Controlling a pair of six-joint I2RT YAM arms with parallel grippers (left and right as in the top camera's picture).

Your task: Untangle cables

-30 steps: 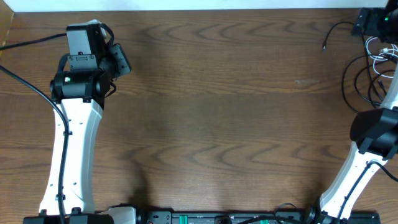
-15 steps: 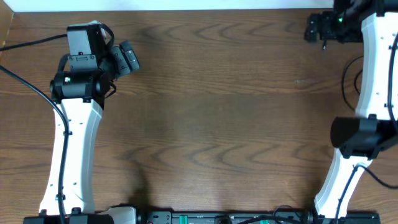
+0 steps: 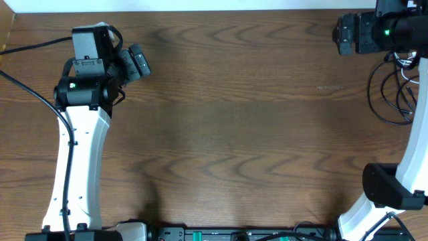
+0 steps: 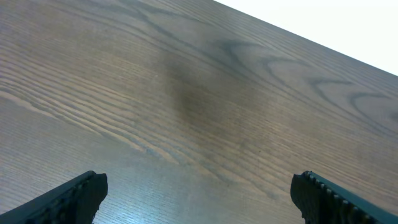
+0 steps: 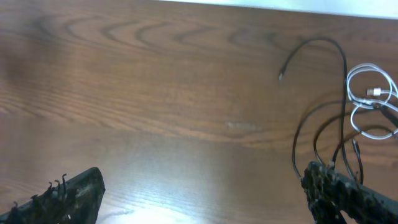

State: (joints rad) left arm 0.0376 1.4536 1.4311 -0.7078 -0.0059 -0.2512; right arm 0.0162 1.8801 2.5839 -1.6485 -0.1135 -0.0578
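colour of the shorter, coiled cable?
White; the cable shows best in the right wrist view.

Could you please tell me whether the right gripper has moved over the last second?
Yes. The right gripper has shifted left, closer to the pale scuff on the table.

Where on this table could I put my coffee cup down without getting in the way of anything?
The broad middle of the table is bare wood, from the left gripper across to the right gripper. It is crowded only at the far right edge, where the black cable and the white cable lie looped together beside the right arm.
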